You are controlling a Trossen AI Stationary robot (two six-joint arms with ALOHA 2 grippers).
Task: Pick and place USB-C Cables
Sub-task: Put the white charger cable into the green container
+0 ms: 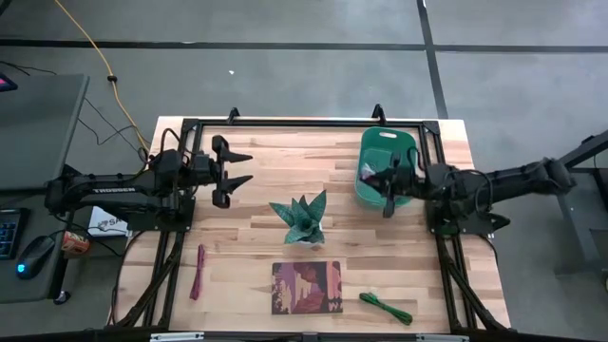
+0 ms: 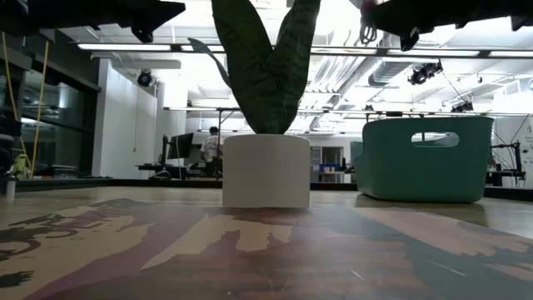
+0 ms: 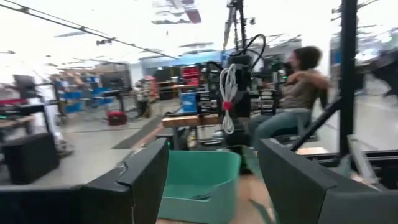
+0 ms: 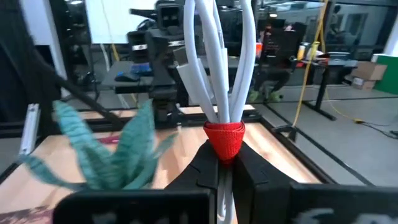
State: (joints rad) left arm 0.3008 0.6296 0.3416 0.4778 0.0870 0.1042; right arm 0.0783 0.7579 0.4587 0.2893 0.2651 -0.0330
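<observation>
**Over the teal bin: white cable held for the drop**

Above the teal plastic bin [image 1: 372,152] at the bench's [image 1: 266,161] far right, the right hand [image 1: 388,186] is clamped on the white coiled cable with red tie [image 4: 219,81], loops standing up from the pinch, probably poised for release. Left hand [image 1: 239,169] waits over the bench's left side, fingers apart, empty. Dark red cable [image 1: 198,273] and green cable [image 1: 385,306] lie near the front edge, unpicked. Something greyish seems already binned; unclear.

1. You see a pale wood table [image 1: 275,171], planked and matt.
2. Your green bin [image 1: 372,152] looks like smooth plastic.
3. The white cable [image 4: 214,56] is glossy and smooth.
4. The pot [image 2: 265,171] looks matt white.
</observation>
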